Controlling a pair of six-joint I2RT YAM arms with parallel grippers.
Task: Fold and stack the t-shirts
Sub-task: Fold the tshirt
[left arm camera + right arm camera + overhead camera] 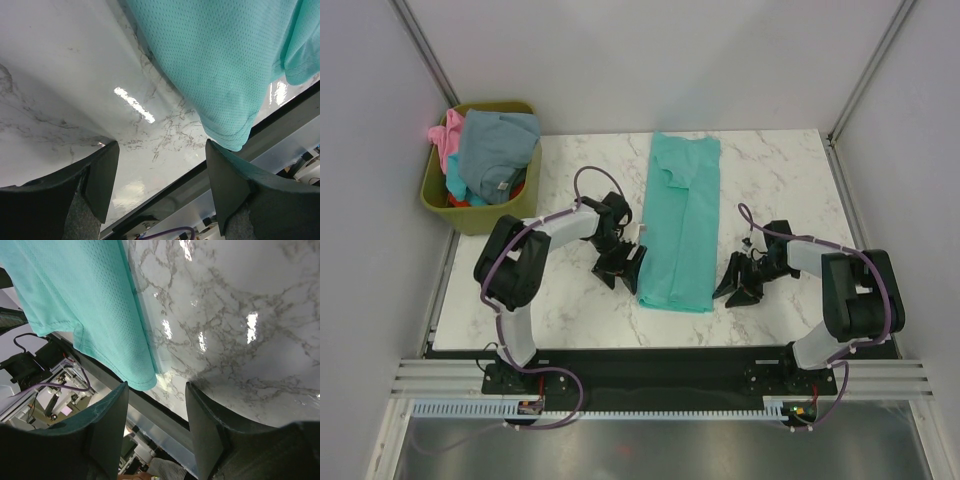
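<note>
A teal mesh-knit t-shirt (682,225) lies in the middle of the white marble desk (780,190), folded lengthwise into a long narrow strip that runs from the far edge toward the near edge, with the collar at the far end. The left claw (620,265) sits low over the desk just beside the strip's near left corner. It is released, its two dark fingers spread with only bare marble between them. In the left wrist view the shirt's hemmed corner lies close to the right-hand finger (235,190) and is not gripped. The right claw (736,284) is low on the opposite side, near the strip's near right corner. It is likewise released, with nothing between its fingers. The right wrist view shows the hem corner close to the left-hand finger (107,430). At the desk's far left corner stands an olive-green plastic bin (490,218) heaped with crumpled cloth. A grey-blue t-shirt (498,150) lies on top, a pink t-shirt (444,135) hangs over the left rim, and a bit of red-orange cloth (461,202) shows low down
</note>
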